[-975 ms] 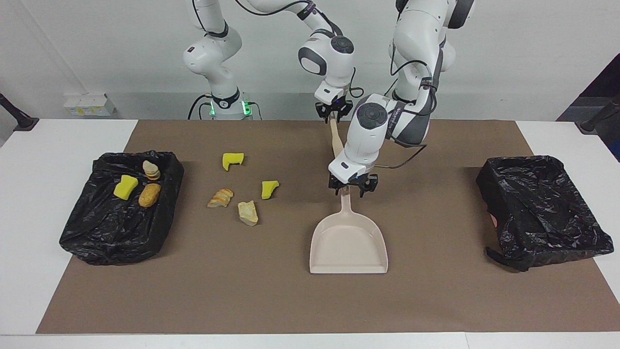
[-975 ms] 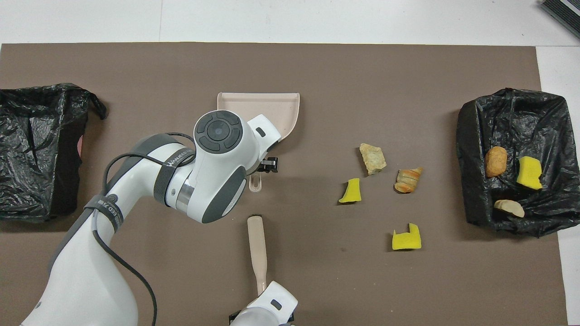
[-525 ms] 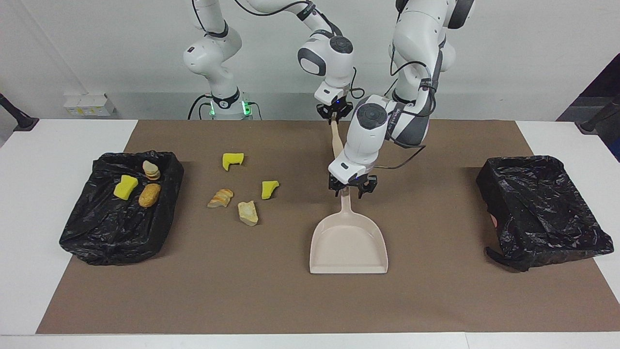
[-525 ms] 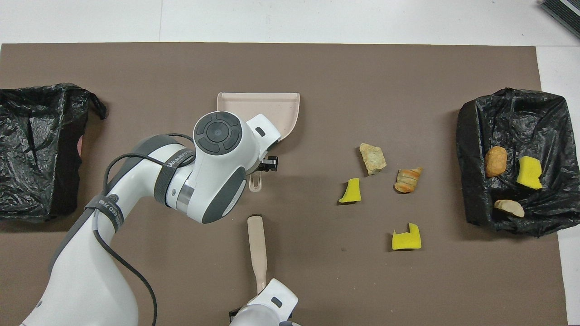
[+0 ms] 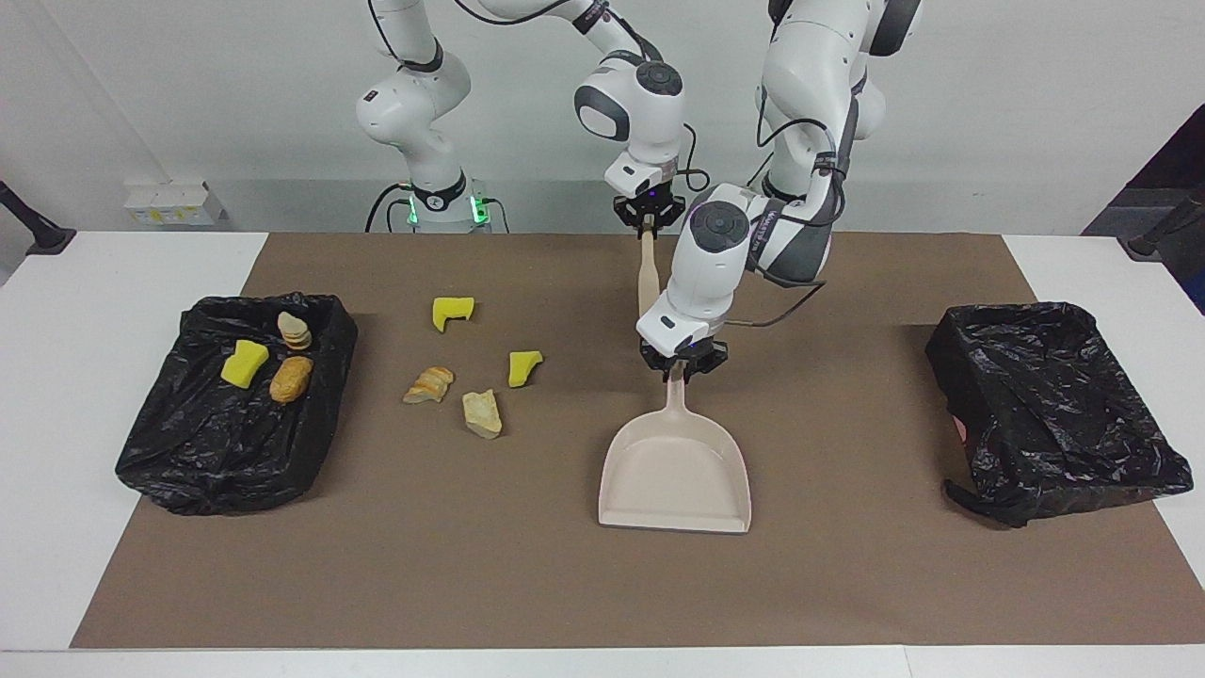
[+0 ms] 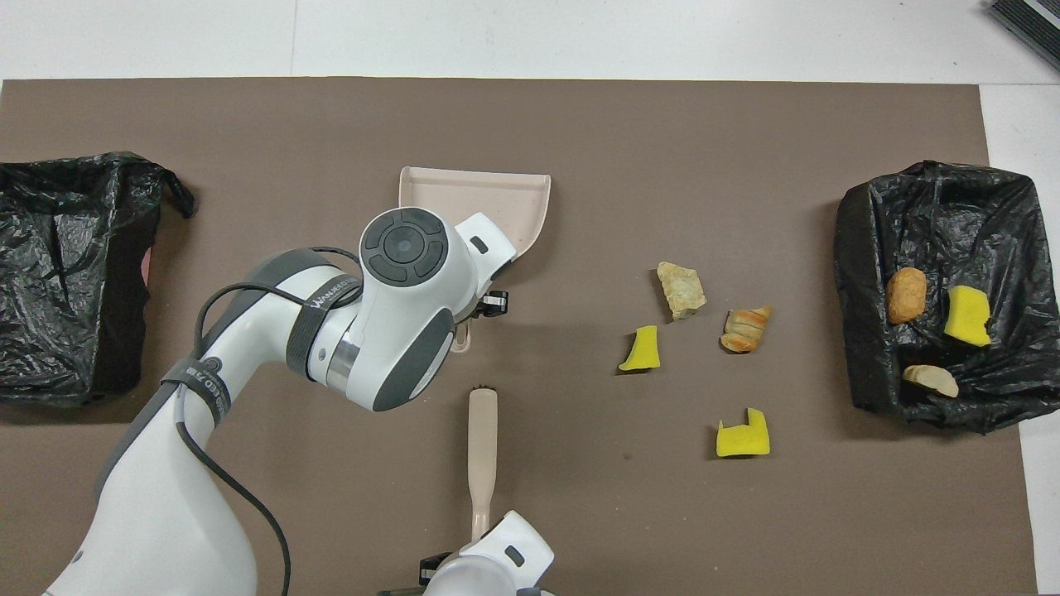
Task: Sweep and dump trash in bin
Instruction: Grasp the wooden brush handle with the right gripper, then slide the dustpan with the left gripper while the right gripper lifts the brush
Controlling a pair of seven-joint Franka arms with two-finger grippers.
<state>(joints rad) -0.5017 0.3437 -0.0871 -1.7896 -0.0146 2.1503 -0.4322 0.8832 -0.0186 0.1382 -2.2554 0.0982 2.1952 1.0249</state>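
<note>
Several pieces of trash point(image 5: 481, 413) lie loose on the brown mat, yellow wedges point(image 6: 640, 350) and tan bread lumps point(image 6: 745, 329). Three more sit in the black-lined bin point(image 5: 226, 443) at the right arm's end. The beige dustpan point(image 5: 674, 471) rests mid-mat with its handle toward the robots. My left gripper point(image 5: 678, 370) is shut on that handle. My right gripper point(image 5: 648, 218) is shut on the handle of the beige brush point(image 5: 647, 273), which hangs tilted above the mat. In the overhead view the brush point(image 6: 482, 447) shows dark bristles at its tip.
A second black-lined bin point(image 5: 1054, 405) stands at the left arm's end of the table and shows no pieces inside. The brown mat point(image 5: 565, 584) covers most of the white table. The left arm's wrist hides part of the dustpan point(image 6: 497, 194) from above.
My left gripper has closed on the dustpan handle and the pan has shifted slightly. My right gripper has closed on the brush handle, turning it slightly.
</note>
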